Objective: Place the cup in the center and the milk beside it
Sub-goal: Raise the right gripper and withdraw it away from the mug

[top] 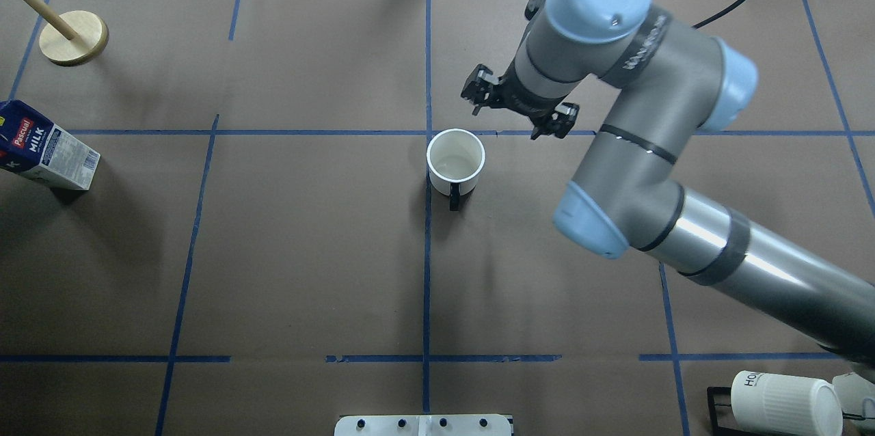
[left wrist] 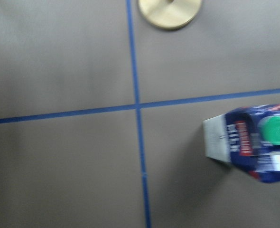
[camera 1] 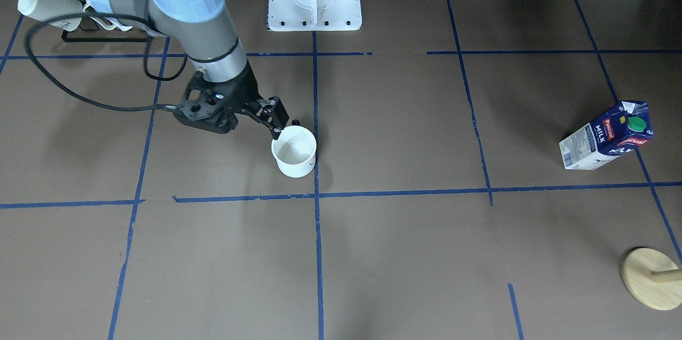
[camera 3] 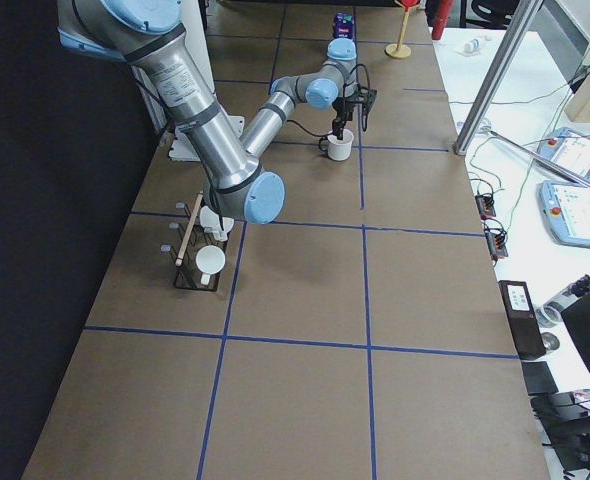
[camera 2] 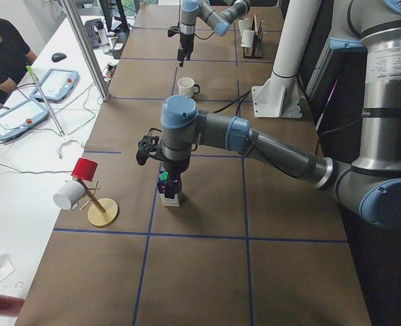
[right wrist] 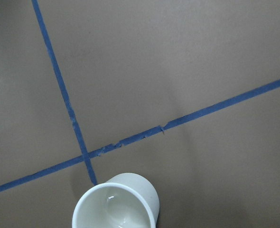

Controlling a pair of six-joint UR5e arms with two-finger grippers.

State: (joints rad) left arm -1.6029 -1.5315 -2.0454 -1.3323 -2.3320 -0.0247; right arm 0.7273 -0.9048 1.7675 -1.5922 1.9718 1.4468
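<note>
Two robot arms share a brown-paper table (top: 307, 251) gridded with blue tape lines (top: 426, 272). At the overhead view's far left, a navy blue and white gable-top milk carton (top: 42, 147) stands well apart from the middle. A round wooden stand (top: 73, 37) with a slanted pole is just beyond it.

That view leaves out the left arm. Only the left-end camera catches it, with the left gripper (camera 2: 171, 182) hanging well above the carton. Whether its fingers are spread or closed cannot be told from there. The same camera shows the carton upright, and a red cup (camera 2: 86, 168) and a white cup (camera 2: 67, 196) hung on the stand's pegs. The left wrist camera, blurred, looks down on the carton's green round cap (left wrist: 277, 130).

At mid-table, a small smooth white mug (top: 456, 161) with a dark handle stands upright, mouth up. It sits just on the robot's side of the centre crossing (top: 428, 132), its edge against the middle tape line and its handle toward the robot.

The right gripper (camera 1: 281, 124) hovers close over the mug's rim. The front camera shows its fingers apart and gripping nothing, and overhead they are in sight too. The right wrist camera sees the mug's mouth at its bottom edge, with the crossing above it.

At the near right corner, a white mug (top: 786, 403) hangs sideways on a black rack.
</note>
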